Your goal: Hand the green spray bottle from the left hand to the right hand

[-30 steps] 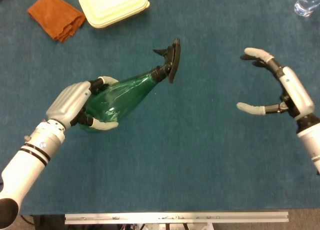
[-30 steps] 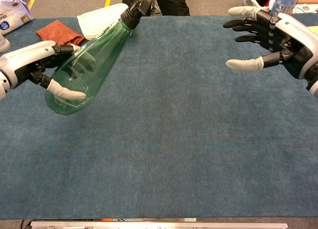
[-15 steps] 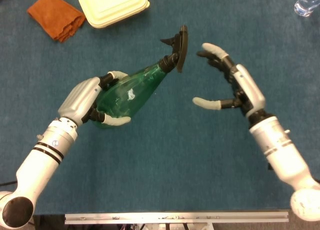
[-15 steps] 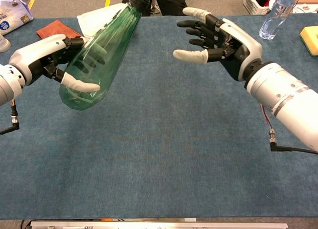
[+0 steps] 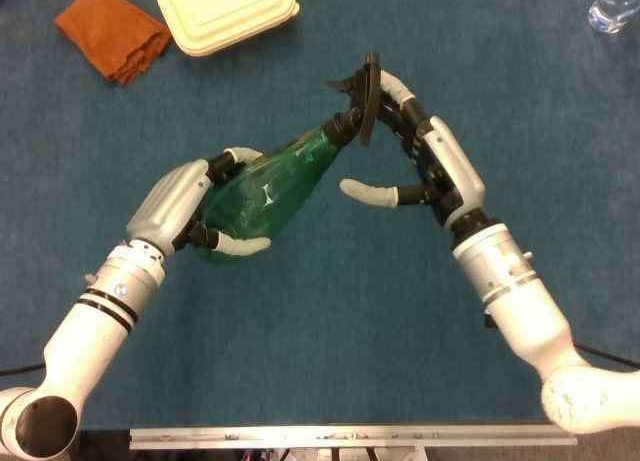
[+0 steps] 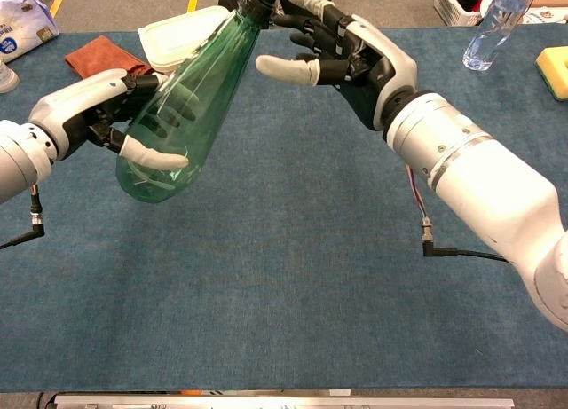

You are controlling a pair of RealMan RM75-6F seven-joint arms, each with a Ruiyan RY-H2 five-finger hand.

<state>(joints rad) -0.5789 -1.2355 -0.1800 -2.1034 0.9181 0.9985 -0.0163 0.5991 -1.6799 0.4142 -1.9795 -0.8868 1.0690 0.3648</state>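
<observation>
Left hand: wrapped around the wide base of the green spray bottle, holding it tilted above the blue counter.
Right hand: fingers spread, holding nothing, cupped just beside the bottle's black nozzle.
Background: cream lidded container, orange cloth, clear water bottle.

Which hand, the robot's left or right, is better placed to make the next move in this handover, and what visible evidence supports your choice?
The right hand. Its fingers are spread open at the neck of the translucent green plastic spray bottle, beside the black trigger head, so it seems ready to close. The left hand already grips the bottle's wide base.
</observation>
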